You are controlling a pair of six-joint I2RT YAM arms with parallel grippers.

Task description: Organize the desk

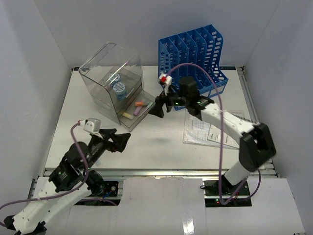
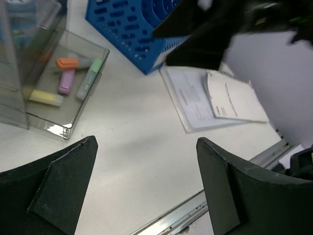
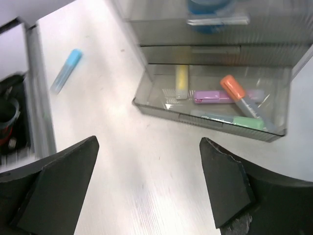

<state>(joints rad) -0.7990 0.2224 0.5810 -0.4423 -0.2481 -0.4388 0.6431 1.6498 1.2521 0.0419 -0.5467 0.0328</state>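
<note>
Surface: white tabletop with white walls on three sides and a metal rail along its near edge; it carries everything named below.
Drawer box: clear plastic, standing at the back left of the surface, its bottom drawer pulled out.
Drawer contents: an orange highlighter, a purple one, a yellow one and a green one lie loose inside the pulled-out drawer.
Blue highlighter: lies alone on the surface, well apart from the drawer box.
File rack: blue, slotted, upright just to the right of the drawer box.
Papers: a printed sheet with a spiral notebook partly on it, to the right of the drawer box.
Left gripper: fingers spread wide with nothing between them, in front of the drawer box.
Right gripper: fingers spread wide and empty, just beside the pulled-out drawer on its right.
</note>
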